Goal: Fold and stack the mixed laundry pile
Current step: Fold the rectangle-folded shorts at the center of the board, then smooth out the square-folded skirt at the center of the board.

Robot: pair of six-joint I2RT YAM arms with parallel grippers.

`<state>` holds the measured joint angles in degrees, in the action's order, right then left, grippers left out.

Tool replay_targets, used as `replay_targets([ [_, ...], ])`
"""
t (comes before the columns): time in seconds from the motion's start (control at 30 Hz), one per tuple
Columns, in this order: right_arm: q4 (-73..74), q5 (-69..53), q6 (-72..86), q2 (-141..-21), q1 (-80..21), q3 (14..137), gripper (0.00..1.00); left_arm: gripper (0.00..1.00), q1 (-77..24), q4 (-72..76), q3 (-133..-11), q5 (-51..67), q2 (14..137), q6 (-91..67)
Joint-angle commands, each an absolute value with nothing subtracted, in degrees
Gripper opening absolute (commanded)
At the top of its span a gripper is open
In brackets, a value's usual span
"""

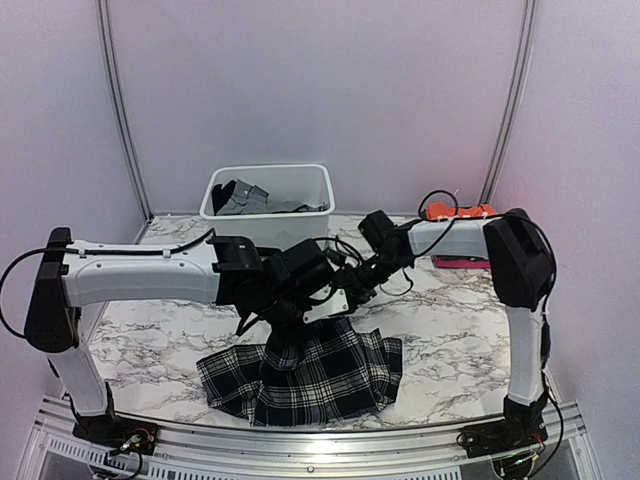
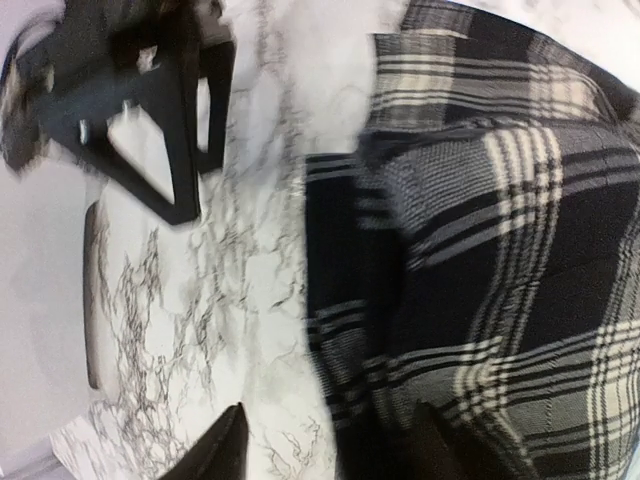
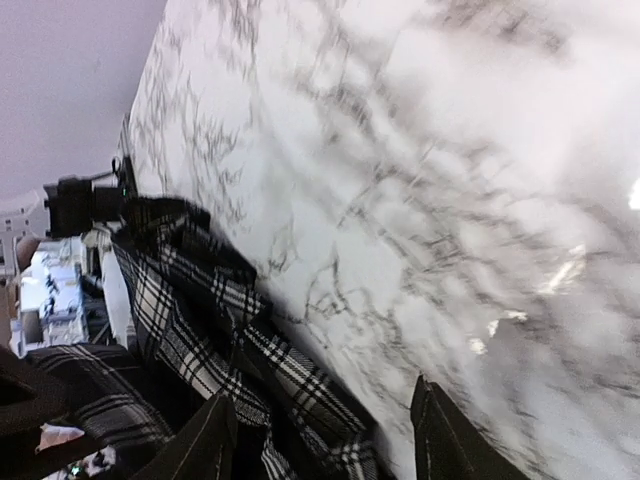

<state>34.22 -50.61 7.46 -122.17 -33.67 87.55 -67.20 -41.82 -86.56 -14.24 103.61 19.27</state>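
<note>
The skirt (image 1: 310, 375) is lying at the near edge of the table (image 1: 450, 320), between the two arm bases. It is showing black-and-white plaid, fanning out wide toward the front and bunching into a raised, rumpled peak at its far middle, with folds running down from there. Both arms are reaching in over that peak. The left gripper (image 2: 330, 450) is hanging with its jaws apart, the skirt's edge and bare marble showing in the gap and nothing being clamped. The right gripper (image 3: 320, 440) is also standing apart, crumpled plaid lying by one finger and marble showing beside the other. Farther back, the tub (image 1: 300, 180) is sitting against the rear wall, holding grey cloth (image 1: 245, 200). An orange cloth (image 1: 458, 212) is lying at the far right, behind the right arm.
</note>
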Motion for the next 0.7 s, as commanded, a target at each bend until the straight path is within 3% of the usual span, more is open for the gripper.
replay_targets([
  [0.0, 31.0, -46.6, 13.6, -112.7, -28.1, 88.8, 0.59, 0.70, -62.0, -37.7, -87.0, -16.0, 96.9, 9.6],
  [0.13, 29.1, -48.0, 15.9, -103.5, -26.5, 82.4, 0.69, 0.98, -59.8, -35.4, -84.8, -18.8, 89.0, -2.4],
  [0.2, 28.5, -49.4, 16.5, -98.6, -26.7, 78.9, 0.70, 0.99, -59.8, -35.5, -83.5, -21.3, 85.5, -11.0],
  [0.33, 26.5, -50.5, 19.1, -89.3, -28.7, 70.5, 0.75, 0.99, -59.8, -34.0, -77.5, -12.7, 78.6, -26.8],
  [0.47, 26.2, -49.2, 18.2, -84.3, -32.2, 62.4, 0.79, 0.99, -61.5, -26.3, -63.8, -7.4, 71.1, -38.1],
  [0.67, 22.8, -46.6, 17.1, -82.2, -36.3, 53.9, 0.79, 0.99, -63.7, -18.5, -52.5, -6.1, 66.4, -43.0],
])
